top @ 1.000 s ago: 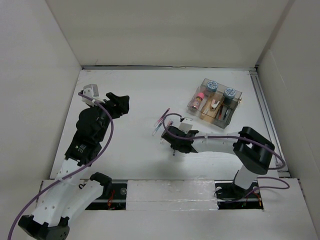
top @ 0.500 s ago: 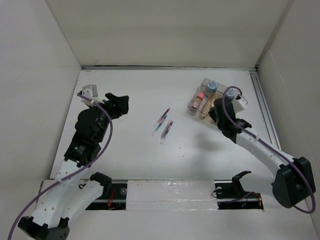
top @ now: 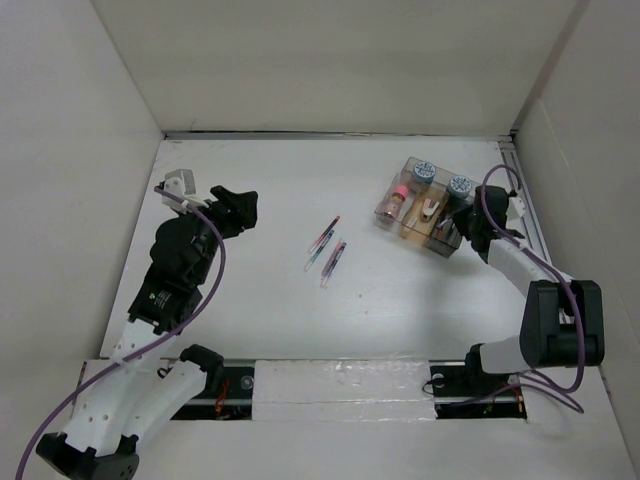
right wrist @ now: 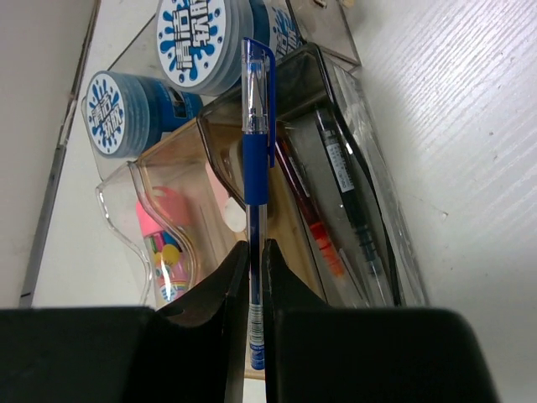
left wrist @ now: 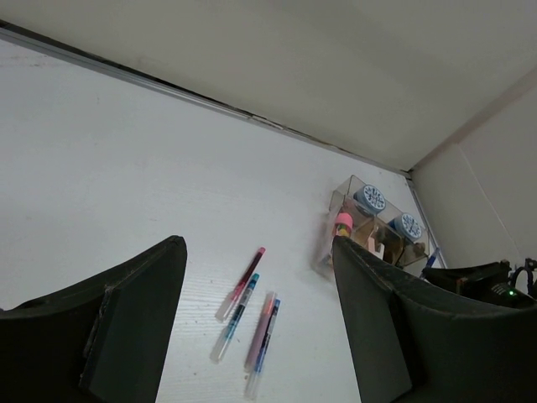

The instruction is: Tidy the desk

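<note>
Pen-sorting is under way on the desk (top: 260, 290), the white tabletop boxed in by white walls, with a metal rail down its right edge. The right gripper (right wrist: 256, 260) is clenched on a blue capped pen (right wrist: 256, 168), pinching the lower barrel so the capped end sticks forward. That grip leaves most of the pen free to go into a slot.

It hangs over the clear compartment box (right wrist: 126, 227) at the far right of the desk. The pen lines up roughly with the long compartment that already holds a black pen (right wrist: 348, 193) and a red one (right wrist: 306, 210). Judging by that alignment, the step in hand is dropping the blue pen in beside them.

Two round tubs with blue lids (right wrist: 200, 38) fill the far compartments, and a pink-topped item (right wrist: 164, 243) sits in another, so like goes with like.

Four loose pens (top: 322, 243) lie in two pairs mid-desk, well apart from the box, probably next in line. The left gripper (top: 248, 210) is spread wide and holds nothing, hovering over the left side of the desk. Its camera faces the loose pens, which suggests it is parked clear of the right arm's path.
</note>
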